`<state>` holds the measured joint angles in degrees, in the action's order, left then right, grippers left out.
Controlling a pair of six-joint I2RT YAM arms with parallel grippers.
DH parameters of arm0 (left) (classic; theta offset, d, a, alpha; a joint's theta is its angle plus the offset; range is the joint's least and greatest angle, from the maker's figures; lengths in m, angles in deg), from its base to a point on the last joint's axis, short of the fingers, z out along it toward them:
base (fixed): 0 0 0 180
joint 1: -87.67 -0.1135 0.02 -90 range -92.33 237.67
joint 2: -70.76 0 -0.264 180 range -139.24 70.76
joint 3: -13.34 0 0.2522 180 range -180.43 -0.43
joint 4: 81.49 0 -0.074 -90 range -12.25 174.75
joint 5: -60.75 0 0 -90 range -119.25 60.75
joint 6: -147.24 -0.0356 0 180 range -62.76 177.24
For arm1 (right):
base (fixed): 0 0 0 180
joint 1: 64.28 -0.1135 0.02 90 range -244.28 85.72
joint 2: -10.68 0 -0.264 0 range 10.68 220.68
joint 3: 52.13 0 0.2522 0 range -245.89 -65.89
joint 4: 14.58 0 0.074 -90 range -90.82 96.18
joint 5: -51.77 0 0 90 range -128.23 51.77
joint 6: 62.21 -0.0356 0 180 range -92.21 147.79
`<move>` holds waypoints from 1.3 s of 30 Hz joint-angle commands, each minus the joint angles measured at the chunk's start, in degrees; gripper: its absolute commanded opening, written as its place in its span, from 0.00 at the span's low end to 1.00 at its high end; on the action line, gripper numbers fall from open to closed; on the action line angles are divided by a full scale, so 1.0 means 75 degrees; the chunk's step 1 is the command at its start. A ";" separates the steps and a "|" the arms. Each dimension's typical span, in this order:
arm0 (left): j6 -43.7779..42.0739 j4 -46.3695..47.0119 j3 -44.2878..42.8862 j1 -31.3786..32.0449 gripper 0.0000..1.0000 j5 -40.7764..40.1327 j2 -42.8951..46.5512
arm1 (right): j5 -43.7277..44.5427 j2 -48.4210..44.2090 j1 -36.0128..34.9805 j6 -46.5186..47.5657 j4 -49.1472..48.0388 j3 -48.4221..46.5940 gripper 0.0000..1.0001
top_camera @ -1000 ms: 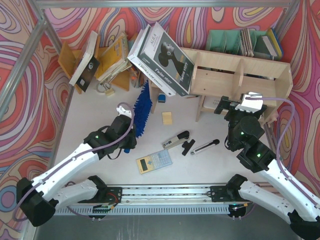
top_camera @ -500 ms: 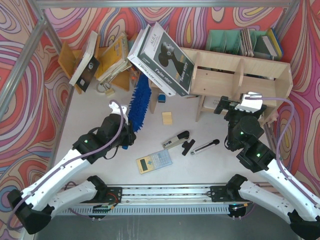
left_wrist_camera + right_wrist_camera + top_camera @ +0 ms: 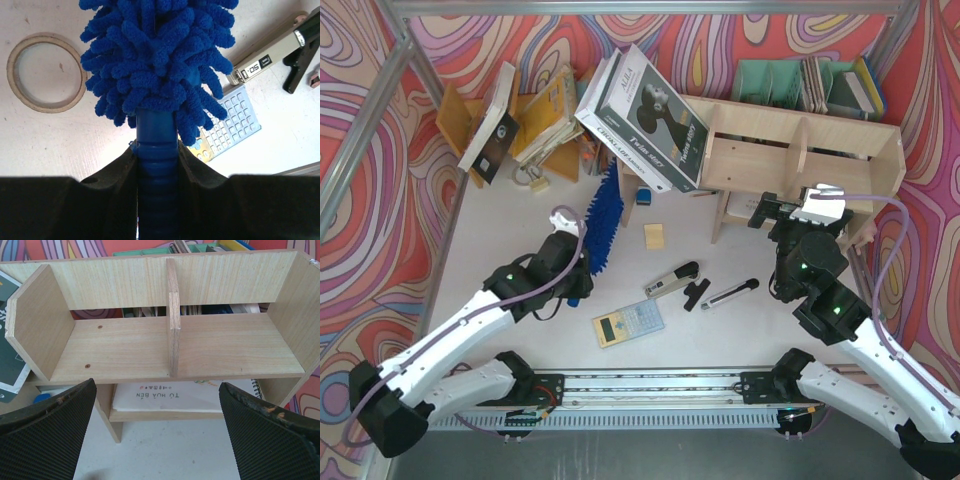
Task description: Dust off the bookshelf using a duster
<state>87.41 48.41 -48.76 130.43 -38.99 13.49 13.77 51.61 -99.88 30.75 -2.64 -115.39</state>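
The left gripper (image 3: 156, 150) has its jaws clamped tight on the short ribbed blue plastic handle (image 3: 156, 172) of the long bright-blue fluffy chenille duster (image 3: 155, 60). The hold is right where the handle meets the brush head. That seems the right place to take it. The handle looks stiff, and its ribs should resist slipping. The head is probably very light and soft, so it should give way against the wood rather than push back. Because the head is long, a sideways drag may twist it in the grip, so gentle strokes seem wise.

From the top view, the duster (image 3: 604, 218) sits over the left-middle of the white table (image 3: 500, 230), with its tip pointing to the far edge. Whether the tip touches the table I cannot tell. Beneath the head lie a pale cardboard tape ring (image 3: 45, 72) and a blue-and-yellow calculator (image 3: 231, 120).

The large pale plywood bookshelf (image 3: 790, 150) stands at the far right corner of the table, its left end right beside the duster's head. It looks rigid but possibly light enough to shift if pressed.

The right gripper (image 3: 156, 390) hovers in front of its two upper compartments (image 3: 125, 347). Its jaws are spread wide and hold nothing.
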 commanded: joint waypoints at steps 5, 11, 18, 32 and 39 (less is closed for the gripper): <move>-0.0448 0.0132 -0.0567 0.0029 0.00 -0.0260 0.1230 | 0.0050 -0.0125 0.0032 -0.0046 -0.0025 -0.0013 0.98; -0.0362 0.0271 -0.0316 0.0029 0.00 0.0016 0.1245 | 0.0039 -0.0087 0.0031 -0.0072 0.0004 -0.0033 0.98; -0.0146 0.0526 0.0356 0.0029 0.00 0.0399 0.0667 | 0.0050 -0.0126 0.0035 -0.0056 -0.0009 -0.0020 0.98; 0.0003 0.0255 0.0054 0.0029 0.00 -0.0170 0.0361 | 0.0037 -0.0091 0.0035 -0.0064 -0.0007 -0.0034 0.98; -0.0299 0.0548 -0.0235 0.0029 0.00 -0.0445 0.1576 | 0.0028 -0.0076 0.0029 -0.0065 -0.0015 -0.0035 0.98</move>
<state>87.41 48.11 -48.13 130.43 -39.95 20.68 13.77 51.26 -99.88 30.73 -2.64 -115.39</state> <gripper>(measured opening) 0.343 0.982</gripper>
